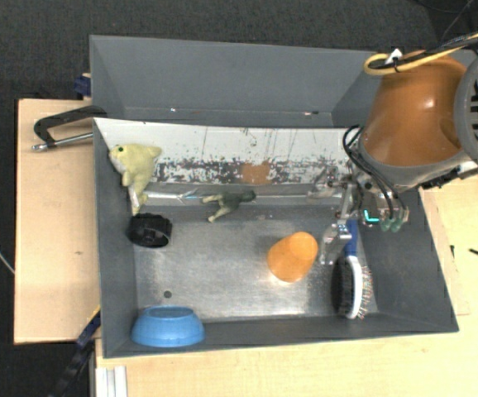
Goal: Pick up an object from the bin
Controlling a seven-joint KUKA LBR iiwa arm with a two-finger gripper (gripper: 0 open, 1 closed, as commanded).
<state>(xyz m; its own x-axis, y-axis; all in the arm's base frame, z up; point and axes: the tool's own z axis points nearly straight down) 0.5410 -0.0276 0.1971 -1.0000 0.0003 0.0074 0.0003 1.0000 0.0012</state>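
Observation:
My gripper (pixel 348 220) is low at the right side of the bin, under the arm's orange cover. It is right over the blue handle end of a black hairbrush (pixel 349 286) with white bristles, which lies along the right wall and reaches toward the front. Whether it touches the handle I cannot tell. An orange cup rests just left of the gripper and the brush.
A green toy lizard (pixel 229 203) lies near the back wall. A yellow plush toy (pixel 136 168) leans in the back left corner, with a black round cap (pixel 149 230) below it. A blue bowl (pixel 168 327) sits at the front left.

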